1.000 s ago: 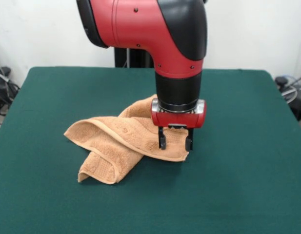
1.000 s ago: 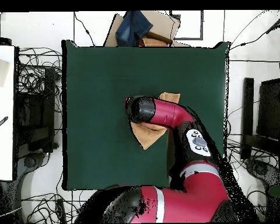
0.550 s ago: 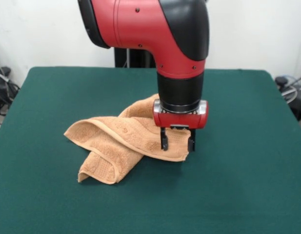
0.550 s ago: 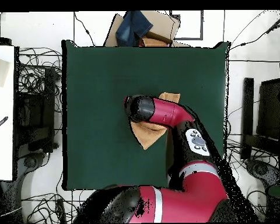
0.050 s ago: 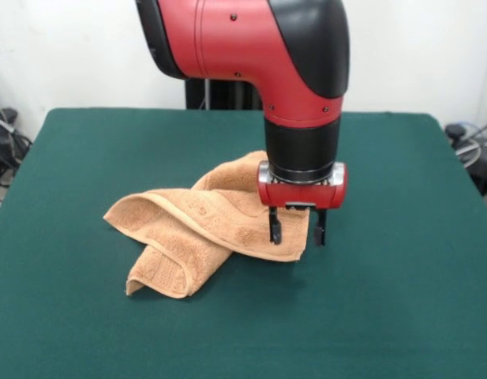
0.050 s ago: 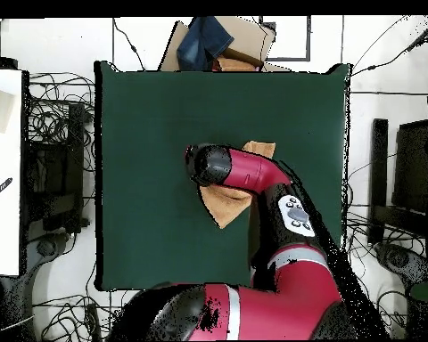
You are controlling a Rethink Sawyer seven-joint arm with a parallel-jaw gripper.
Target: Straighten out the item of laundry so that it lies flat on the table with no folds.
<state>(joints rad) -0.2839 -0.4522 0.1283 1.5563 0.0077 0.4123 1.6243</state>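
The item of laundry (image 5: 197,226) is a light orange-tan terry towel, crumpled and folded over itself near the middle of the table (image 5: 85,158). My gripper (image 5: 297,235) hangs open just above the towel's right corner, one finger over the cloth and the other at its edge, with nothing between them. Seen from overhead, the towel (image 6: 226,205) pokes out on both sides of the arm, which hides the gripper and the cloth's middle.
Cables and equipment lie around the table's edges. A cardboard box with blue cloth (image 6: 213,43) sits beyond one table edge in the overhead view. A white surface (image 6: 2,169) stands at that view's left.
The gripper has shifted rightward in the front view, from over the towel's right part to its right corner. The towel has not moved.
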